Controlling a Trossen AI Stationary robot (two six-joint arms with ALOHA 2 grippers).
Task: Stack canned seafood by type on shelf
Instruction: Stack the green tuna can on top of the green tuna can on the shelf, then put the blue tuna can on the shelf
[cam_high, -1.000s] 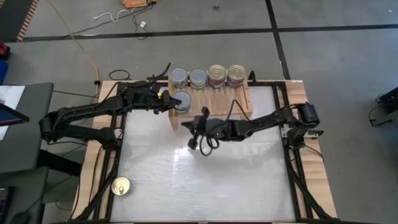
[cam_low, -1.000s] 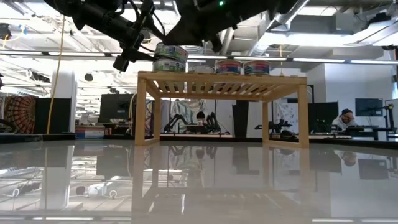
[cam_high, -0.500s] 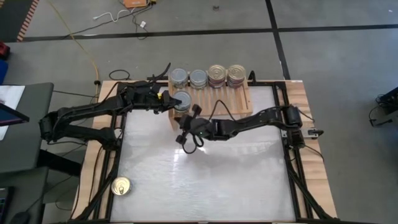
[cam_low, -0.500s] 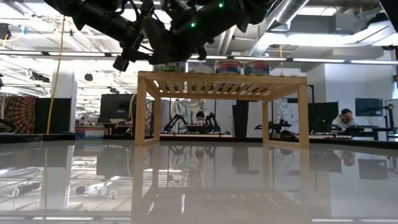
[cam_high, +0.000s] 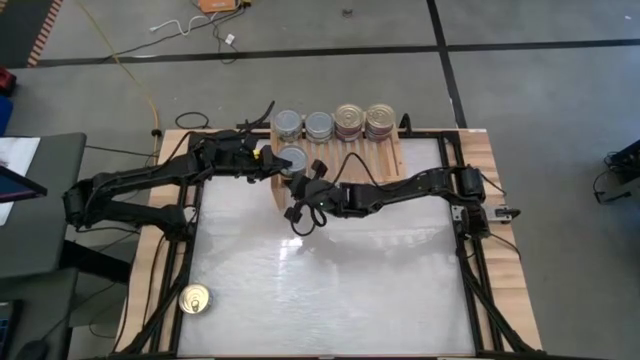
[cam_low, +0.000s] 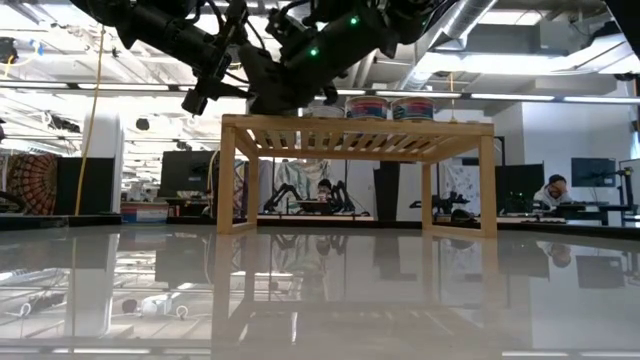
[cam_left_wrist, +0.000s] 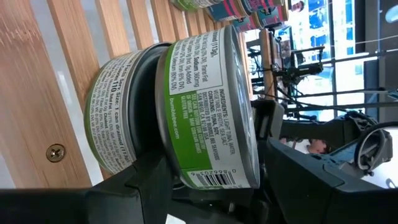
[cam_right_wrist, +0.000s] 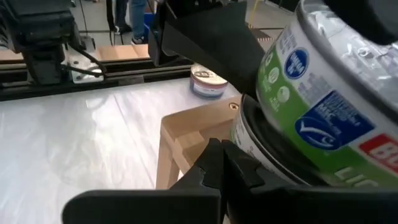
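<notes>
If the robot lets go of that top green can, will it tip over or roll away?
Probably neither. The top can is squat and lies flat on another can, so it likely stays put. Its smooth metal rim could slide if the left gripper nudges it sideways.

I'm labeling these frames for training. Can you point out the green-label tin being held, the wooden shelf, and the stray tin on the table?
Green-label tin (cam_left_wrist: 208, 112): left wrist view, label side.
Wooden shelf (cam_low: 355, 127): low view, front rail.
Stray tin (cam_high: 195, 298): high view, gold lid.

White glossy table (cam_high: 330, 290): light-wood slatted shelf (cam_high: 360, 152) at far edge; gold-lidded round tin (cam_high: 194, 299) near left corner.
</notes>
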